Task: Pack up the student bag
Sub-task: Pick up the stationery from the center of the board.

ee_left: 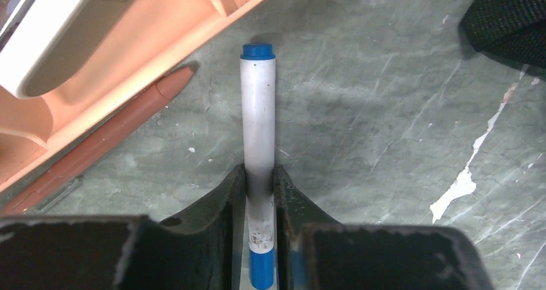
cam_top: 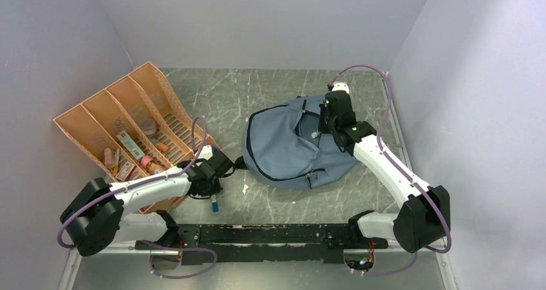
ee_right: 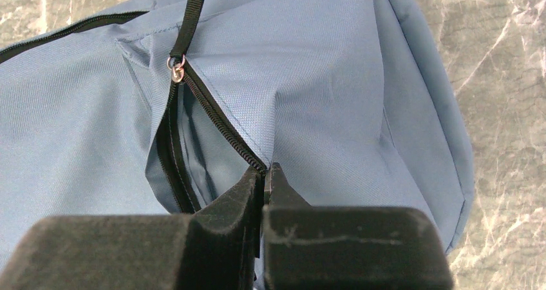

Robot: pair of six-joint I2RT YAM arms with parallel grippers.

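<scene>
Student bag (ee_right: 322, 77) pinched, marker (ee_left: 257, 109) in left tool (ee_left: 259, 173)

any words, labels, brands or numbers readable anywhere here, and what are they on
no text is legible in any view
white marker: only dark smudges on the barrel, unreadable
small boxes in the orange tray: print too small to read
student bag: no label or logo shows

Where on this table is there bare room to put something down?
Bare tabletop lies behind the tray and backpack, and in the gap between them. Crowded: the tray's front corner, with a marker and pen.
</scene>
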